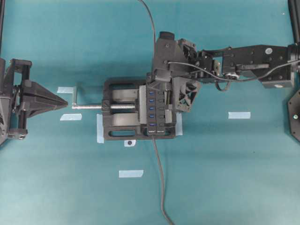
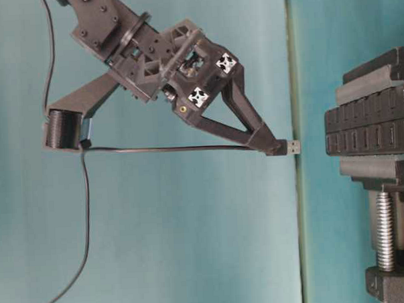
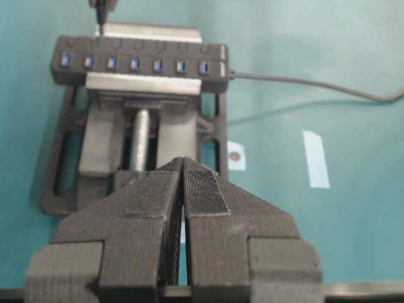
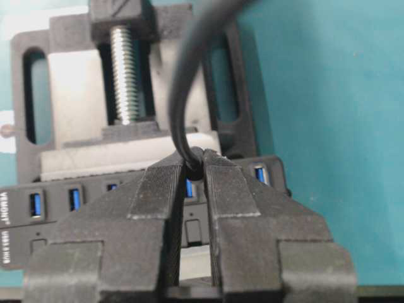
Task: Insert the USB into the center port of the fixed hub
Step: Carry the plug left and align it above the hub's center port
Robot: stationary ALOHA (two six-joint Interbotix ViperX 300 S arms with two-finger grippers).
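Observation:
My right gripper [image 2: 272, 146] is shut on the USB [image 2: 291, 147], whose silver tip points at the fixed hub [image 2: 368, 127] across a small gap. The USB's thin cable [image 4: 186, 82] trails back from the jaws. In the overhead view the right gripper [image 1: 157, 89] hovers over the far end of the hub [image 1: 157, 112] and hides the USB. The center port [image 3: 135, 64] is in line with the vise screw; the USB [image 3: 99, 24] hangs to its left. My left gripper [image 3: 184, 165] is shut and empty, well left of the vise.
A black vise [image 1: 119, 126] with a silver screw [image 1: 89, 106] clamps the hub. The hub's own cable [image 1: 159, 178] runs toward the near table edge. Pale tape strips [image 1: 239, 115] lie around on the teal surface.

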